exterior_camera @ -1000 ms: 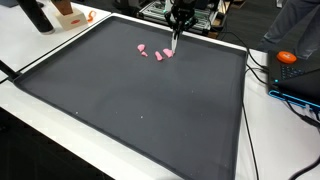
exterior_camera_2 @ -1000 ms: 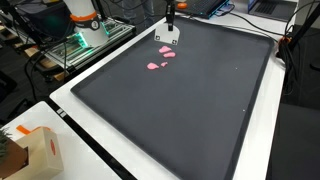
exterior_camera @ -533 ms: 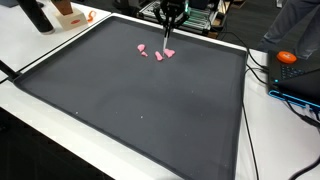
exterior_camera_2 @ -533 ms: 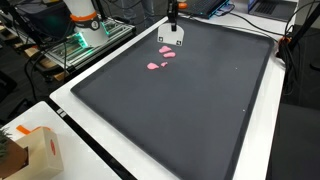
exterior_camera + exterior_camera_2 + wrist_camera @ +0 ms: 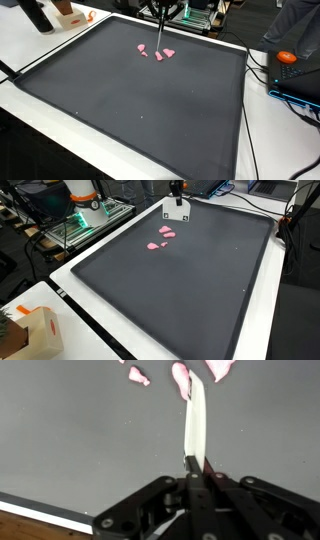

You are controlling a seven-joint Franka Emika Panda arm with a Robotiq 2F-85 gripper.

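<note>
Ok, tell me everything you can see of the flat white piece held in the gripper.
The flat white piece looks thin and pale, perhaps plastic or card. Edge-on in the wrist view it is a narrow strip; an exterior view shows a broad, roughly rectangular face. The gripper pinches one end; the free end points toward small pink bits on the dark mat.

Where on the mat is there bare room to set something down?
Most of the black mat is bare, from the pink pieces to its near edge. Crowded only there, where the tool holds a white card.
</note>
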